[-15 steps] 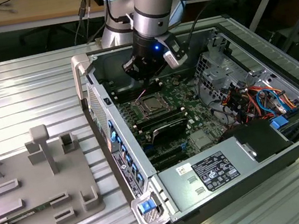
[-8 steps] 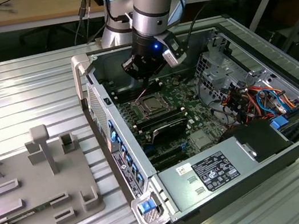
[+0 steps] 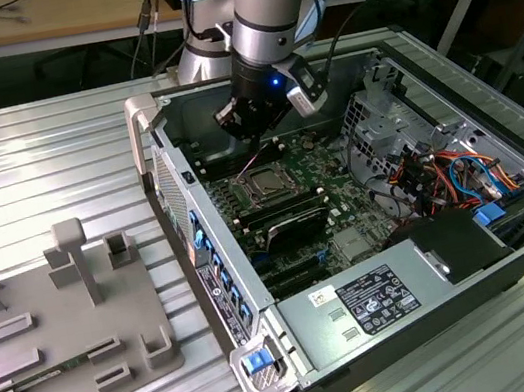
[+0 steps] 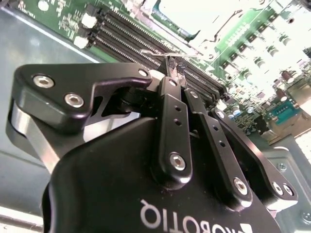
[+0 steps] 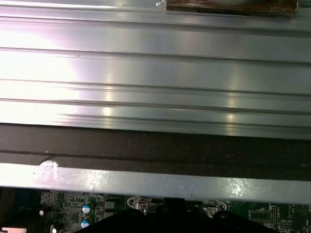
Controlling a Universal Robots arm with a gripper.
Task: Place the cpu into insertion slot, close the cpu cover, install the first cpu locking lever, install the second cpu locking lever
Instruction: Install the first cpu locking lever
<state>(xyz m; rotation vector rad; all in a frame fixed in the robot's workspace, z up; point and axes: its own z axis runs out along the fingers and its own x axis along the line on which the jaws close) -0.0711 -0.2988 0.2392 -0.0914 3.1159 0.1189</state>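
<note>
hovering inside the open computer case (image 3: 213,291), the jaws are pinched together, tips at a thin wire locking lever (image 4: 154,51). the cpu (image 3: 266,185) lies flat in the insertion slot (image 3: 288,192) just nearer than the jaws, framed by the cpu cover (image 3: 248,194).

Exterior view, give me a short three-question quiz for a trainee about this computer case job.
1. True or false: the claw hangs over the motherboard inside the open case.
2. The cpu is: A in the claw, B in the insertion slot, C outside the case.
3. Fill in: the grey fixture tray lies on the exterior view's ____ of the case.
Key: 1 true; 2 B; 3 left.
</note>
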